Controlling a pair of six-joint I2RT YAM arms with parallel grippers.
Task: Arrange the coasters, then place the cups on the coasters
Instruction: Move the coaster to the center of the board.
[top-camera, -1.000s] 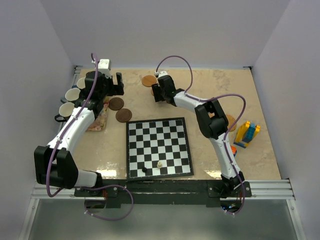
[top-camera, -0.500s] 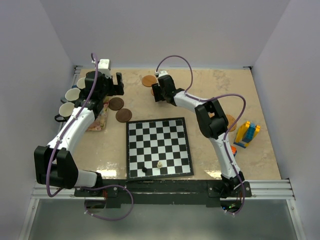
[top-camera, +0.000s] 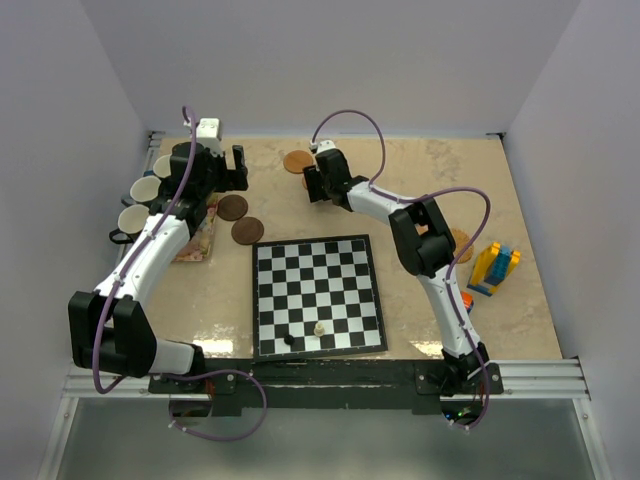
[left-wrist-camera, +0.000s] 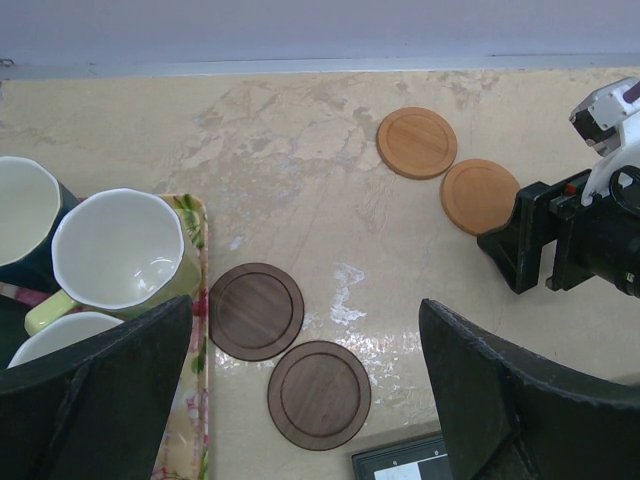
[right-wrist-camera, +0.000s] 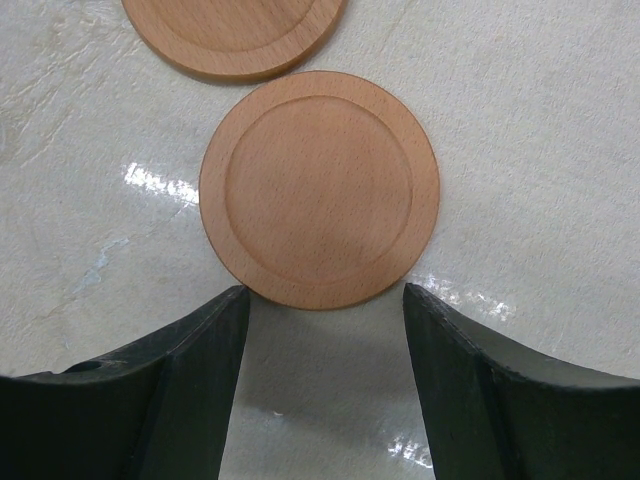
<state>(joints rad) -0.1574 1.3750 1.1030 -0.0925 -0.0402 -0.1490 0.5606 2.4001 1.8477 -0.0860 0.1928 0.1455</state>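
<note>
Where it lies flat, tan coaster, rimmed

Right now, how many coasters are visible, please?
6: two tan coasters far-centre, two dark coasters by the floral mat, two more coasters partly behind the right arm; more possibly hidden.

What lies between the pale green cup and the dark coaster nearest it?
Only the right edge of the floral mat, as the left wrist view shows.

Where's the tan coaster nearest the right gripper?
In the right wrist view the tan coaster lies flat, its near edge reaching the right gripper, a second tan coaster beyond it.
</note>
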